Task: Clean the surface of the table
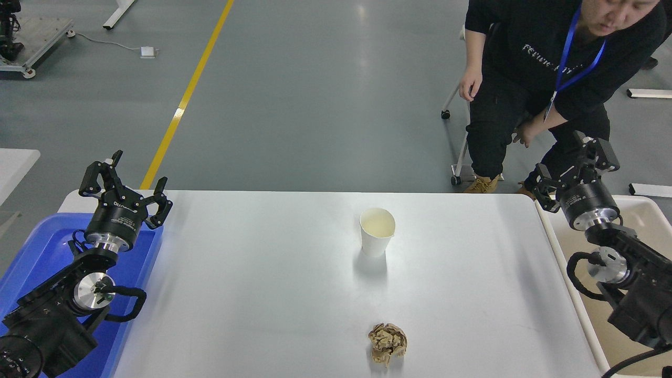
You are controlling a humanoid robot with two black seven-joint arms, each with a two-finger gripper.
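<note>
Table surface [273,273] fills centre of view, tray to its left, bin to its right. Two items on it: white paper cup [377,231] upright mid-table; crumpled brown paper wad [387,343] near edge, well apart from cup.

L gripper [126,184] over blue tray [37,257], fingers spread wide, empty. R gripper [572,168] above beige bin [643,215] far corner, jaws apart, nothing held.

Step, by my read: clearing not begun. Next: R arm swings left, comes down over one item, likely the wad.

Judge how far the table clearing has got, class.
Nothing looks done: the white paper cup and crumpled brown paper ball sit on the table surface. Nothing is in hand; the right pincer and left pincer are open and empty. Both items remain.
</note>
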